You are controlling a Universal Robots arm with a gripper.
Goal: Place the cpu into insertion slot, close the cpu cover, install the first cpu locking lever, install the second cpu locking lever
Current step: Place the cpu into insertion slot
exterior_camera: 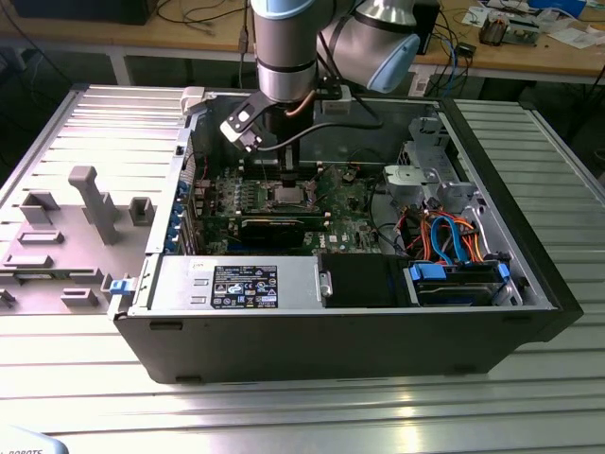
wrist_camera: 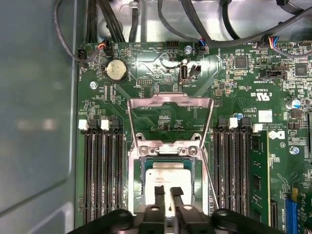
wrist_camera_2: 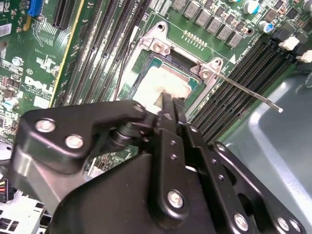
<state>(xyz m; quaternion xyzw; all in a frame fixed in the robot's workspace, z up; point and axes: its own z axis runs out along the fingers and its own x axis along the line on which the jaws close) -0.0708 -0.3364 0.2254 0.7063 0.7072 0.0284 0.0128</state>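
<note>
open case (exterior_camera: 331,345) | green board (wrist_camera: 151,73) | coin battery (wrist_camera: 116,70) | memory slots (wrist_camera: 100,175)

Gripper (wrist_camera_2: 169,101) tip sits right over the cpu (wrist_camera_2: 161,80), which lies flat in the insertion slot (wrist_camera_2: 138,84). Thin metal locking lever (wrist_camera_2: 243,91) runs out from the slot's corner, across the black memory slots (wrist_camera_2: 234,73). Green board (wrist_camera_2: 29,83) all around.

You're working on a ribbed metal tabletop (exterior_camera: 312,416) of long silvery slats, with light glaring off its near part. A wooden workbench (exterior_camera: 548,57) runs along the far side, strewn with cables (exterior_camera: 203,14) and, toward the exterior view's right, papers (exterior_camera: 577,36). Under it the space is dark. A grey moulded panel (exterior_camera: 85,218) lies at the exterior view's left.
</note>
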